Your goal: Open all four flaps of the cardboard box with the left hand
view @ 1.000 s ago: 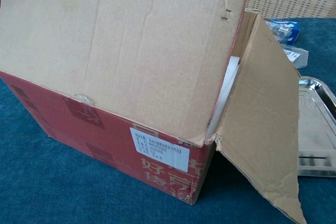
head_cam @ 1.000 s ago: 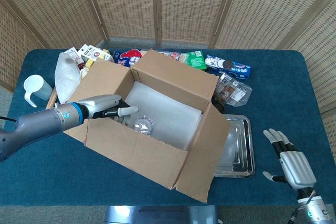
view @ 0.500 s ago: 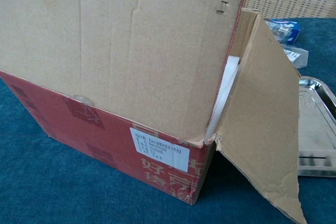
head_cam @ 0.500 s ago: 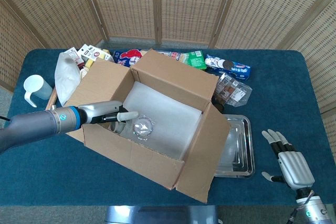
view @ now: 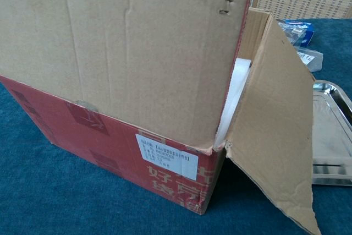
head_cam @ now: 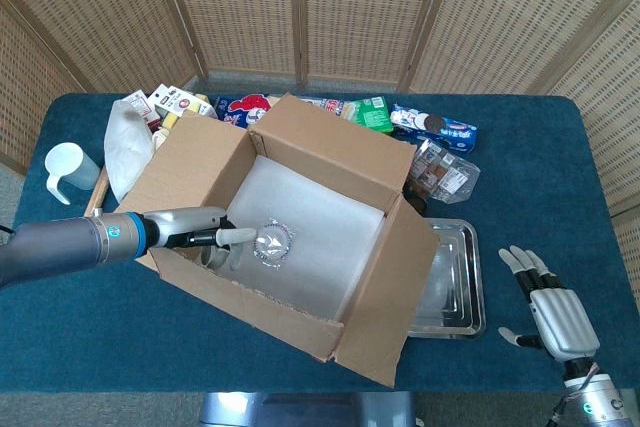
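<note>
Cardboard box (head_cam: 290,217) sat mid-frame on the blue table (head_cam: 540,157), red printed walls, plain brown flaps, white liner inside. Left hand (head_cam: 205,232) reached over the near flap (view: 126,53), which stood almost upright; whether it gripped anything, couldn't tell. Right hand (head_cam: 550,307) hung released, fingers spread, lower right. Corrugated board looked light and stiff, creasing at the hinge. Best pushed at the free edge.

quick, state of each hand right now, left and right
Left hand: reaching over the near flap into the cardboard box; grip cannot be told.
Right hand: open, holding nothing, above the table.
</note>
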### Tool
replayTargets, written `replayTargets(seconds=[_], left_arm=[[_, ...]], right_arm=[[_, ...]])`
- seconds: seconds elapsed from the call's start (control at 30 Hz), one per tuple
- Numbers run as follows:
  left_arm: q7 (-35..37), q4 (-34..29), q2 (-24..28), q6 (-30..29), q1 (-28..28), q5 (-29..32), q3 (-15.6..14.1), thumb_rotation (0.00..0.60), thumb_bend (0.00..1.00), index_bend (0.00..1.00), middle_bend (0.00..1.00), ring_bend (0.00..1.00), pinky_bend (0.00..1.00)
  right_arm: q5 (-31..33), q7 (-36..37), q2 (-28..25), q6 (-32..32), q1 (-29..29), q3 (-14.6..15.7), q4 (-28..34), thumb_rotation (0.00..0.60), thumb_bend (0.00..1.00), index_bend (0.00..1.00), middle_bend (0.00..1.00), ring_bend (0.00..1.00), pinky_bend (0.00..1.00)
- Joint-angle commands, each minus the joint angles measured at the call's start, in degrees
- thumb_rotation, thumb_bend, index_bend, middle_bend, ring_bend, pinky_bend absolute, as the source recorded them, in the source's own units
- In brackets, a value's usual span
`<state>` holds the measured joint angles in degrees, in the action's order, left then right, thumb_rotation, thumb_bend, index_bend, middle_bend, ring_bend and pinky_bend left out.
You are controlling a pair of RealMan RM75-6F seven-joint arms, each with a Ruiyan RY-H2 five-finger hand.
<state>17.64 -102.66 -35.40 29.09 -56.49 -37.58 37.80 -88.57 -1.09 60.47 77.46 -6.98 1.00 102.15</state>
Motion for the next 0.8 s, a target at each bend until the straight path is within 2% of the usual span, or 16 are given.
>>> replayTargets(seconds=[0.03,0.2,0.37,0.8], left_arm=[[-0.90,0.03,0.48,2.46,0.90,1.70,1.11,0.000,0.00,0.50,0.73,0.41,0.43],[-2.93,0.47,0.79,6.34,2.57,4.72,3.31,0.000,0.00,0.50,0.73,0.41,0.43],[-5.23,0.63,0.68,10.36,3.81,6.37,4.25,0.000,0.00,0.50,0.73,0.41,0.43],[-7.86,-2.60,0.58,12.33,4.23,4.00,1.63,0.000,0.00,0.49,0.73,0.41,0.43]], right_arm=[[-0.05,-0.11,0.04,0.00,0.01,0.04,0.03,0.600,0.00,0.00,0.00,0.00,0.25],[-0.13,-0.33,0.14,0.00,0.01,0.10,0.11,0.600,0.00,0.00,0.00,0.00,0.25],[-0.14,-0.36,0.11,0.12,0.05,0.08,0.16,0.600,0.00,0.00,0.00,0.00,0.25],[-0.13,-0.20,0.02,0.18,0.06,0.07,0.18,0.600,0.00,0.00,0.00,0.00,0.25]])
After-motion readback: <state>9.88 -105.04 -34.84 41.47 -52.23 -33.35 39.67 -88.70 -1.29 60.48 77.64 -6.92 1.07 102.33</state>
